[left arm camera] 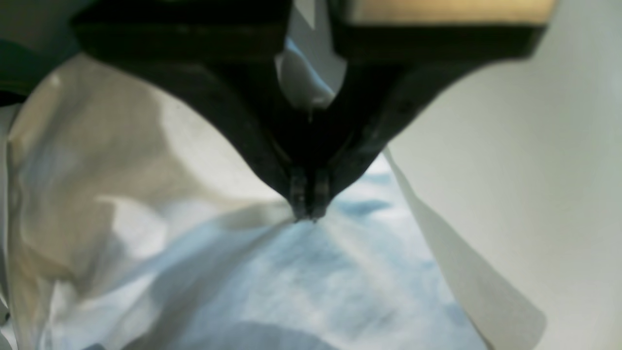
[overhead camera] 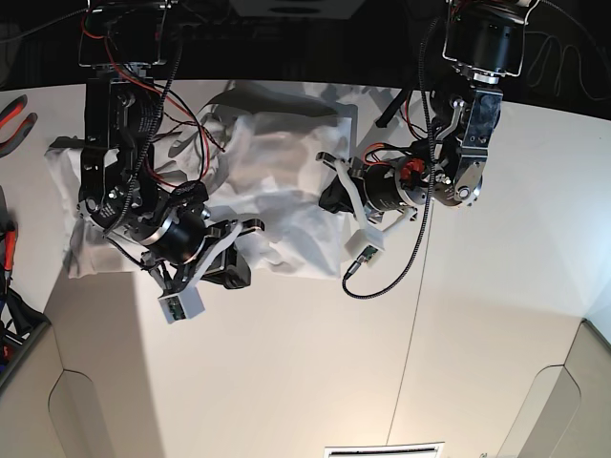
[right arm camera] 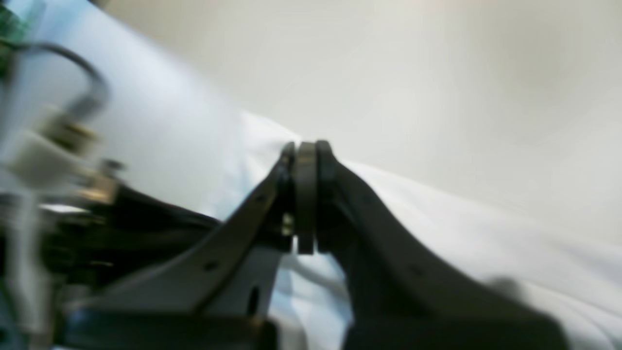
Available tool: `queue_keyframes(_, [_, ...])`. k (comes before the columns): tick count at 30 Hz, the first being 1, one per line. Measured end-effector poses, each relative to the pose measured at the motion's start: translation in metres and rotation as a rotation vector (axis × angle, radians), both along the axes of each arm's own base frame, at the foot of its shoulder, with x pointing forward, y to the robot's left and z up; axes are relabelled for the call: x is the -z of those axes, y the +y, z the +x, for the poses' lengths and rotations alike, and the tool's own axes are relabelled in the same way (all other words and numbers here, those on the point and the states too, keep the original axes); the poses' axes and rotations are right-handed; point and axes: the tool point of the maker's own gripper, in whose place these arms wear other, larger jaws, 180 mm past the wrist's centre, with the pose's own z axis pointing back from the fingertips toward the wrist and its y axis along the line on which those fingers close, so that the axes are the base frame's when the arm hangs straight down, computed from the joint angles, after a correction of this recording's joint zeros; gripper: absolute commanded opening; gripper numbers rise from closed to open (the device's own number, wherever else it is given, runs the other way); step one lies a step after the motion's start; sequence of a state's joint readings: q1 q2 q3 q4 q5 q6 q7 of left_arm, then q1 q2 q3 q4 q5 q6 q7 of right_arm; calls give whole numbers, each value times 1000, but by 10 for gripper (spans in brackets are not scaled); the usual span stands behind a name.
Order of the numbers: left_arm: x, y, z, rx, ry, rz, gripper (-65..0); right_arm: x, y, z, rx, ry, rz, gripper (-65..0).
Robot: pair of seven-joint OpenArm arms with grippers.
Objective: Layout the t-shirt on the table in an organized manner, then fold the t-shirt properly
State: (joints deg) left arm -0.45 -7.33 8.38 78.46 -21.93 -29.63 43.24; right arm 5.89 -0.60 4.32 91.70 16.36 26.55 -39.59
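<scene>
While both arms crowd the t-shirt (overhead camera: 277,162), red-handled pliers (overhead camera: 14,116) lie well apart.

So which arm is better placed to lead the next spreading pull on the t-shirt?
Probably the right gripper: it is empty above the t-shirt's near edge, with bare table ahead to draw the cloth over. The left gripper is shut on the cloth, but further in among the wrinkles.

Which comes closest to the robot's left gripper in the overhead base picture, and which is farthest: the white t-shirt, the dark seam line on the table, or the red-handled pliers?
1. The t-shirt: pinched in the left gripper, on the view's right.
2. The dark seam line: just right of that arm, running down the table.
3. The red-handled pliers: at the far left edge.
</scene>
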Motion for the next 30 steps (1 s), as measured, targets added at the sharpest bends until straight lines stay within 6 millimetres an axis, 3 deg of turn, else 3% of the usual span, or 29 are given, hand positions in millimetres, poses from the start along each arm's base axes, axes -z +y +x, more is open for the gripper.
queue_keyframes(9, [0,0,0,0,0,-2,-650,67,-15,2,61,151,-72,-650])
queue_keyframes(13, [0,0,0,-1,0,-2,-650,81,-35,13,114,173,-151,-650])
queue_keyframes(17, [0,0,0,-1,0,-3,-650,81,-55,21,160,164,-235,-650])
queue_keyframes(25, [0,0,0,-1,0,-1,-650,67,-134,40,342,163,-449,-650])
queue_keyframes(27, [0,0,0,0,0,0,-650,65,-136,39,320,186,-432,-650])
queue_keyframes(30, [0,0,0,0,0,-1,-650,43,-119,41,244,141,-332,-650])
